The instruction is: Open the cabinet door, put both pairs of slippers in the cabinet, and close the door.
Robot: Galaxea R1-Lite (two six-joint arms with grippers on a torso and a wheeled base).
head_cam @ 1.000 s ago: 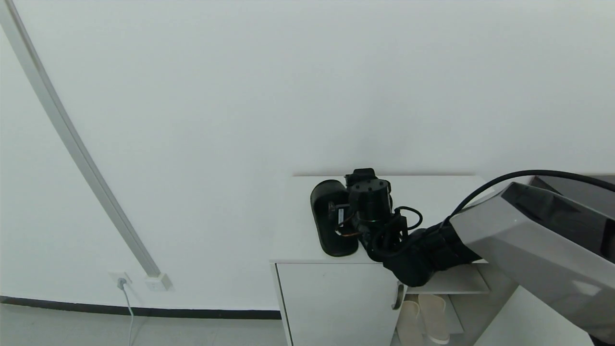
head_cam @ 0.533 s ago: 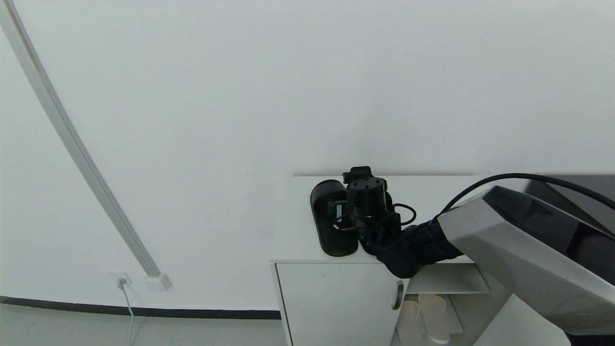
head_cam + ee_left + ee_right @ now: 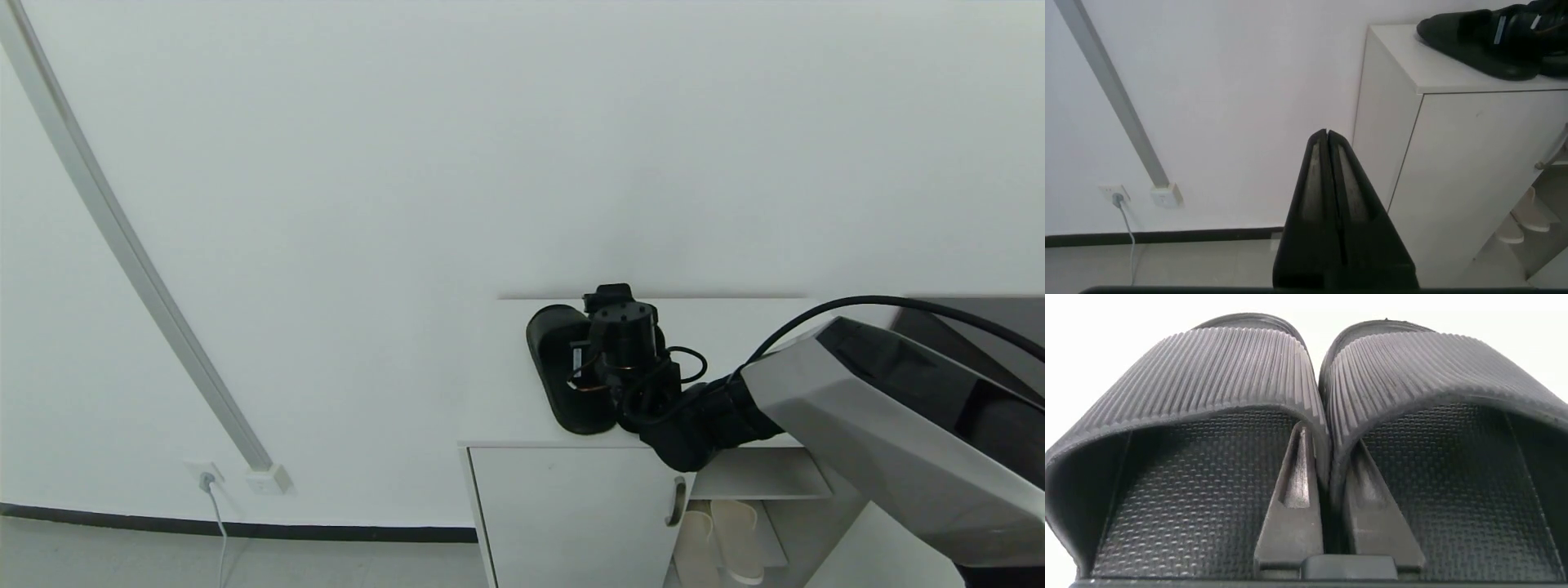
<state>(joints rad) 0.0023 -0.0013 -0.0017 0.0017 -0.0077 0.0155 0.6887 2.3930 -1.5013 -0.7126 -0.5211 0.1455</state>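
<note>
Cabinet (image 3: pixel 735 327): right side open, white pair (image 3: pixel 722 539) already on a low shelf inside, unmoved. Right arm has pushed further in over the top vs 1 s ago. Black slippers (image 3: pixel 563 367), on top at the left end, have twisted a bit, near end swung toward the arm, so grip's biting and lift prob next. Right gripper (image 3: pixel 1323 457) clamped on their two touching inner strap walls. Left gripper (image 3: pixel 1327 135) closed, empty, low beside cabinet.

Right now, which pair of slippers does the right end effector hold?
The black pair on the cabinet top, pinched by the right end effector; the pale pair stands low inside the cabinet.
</note>
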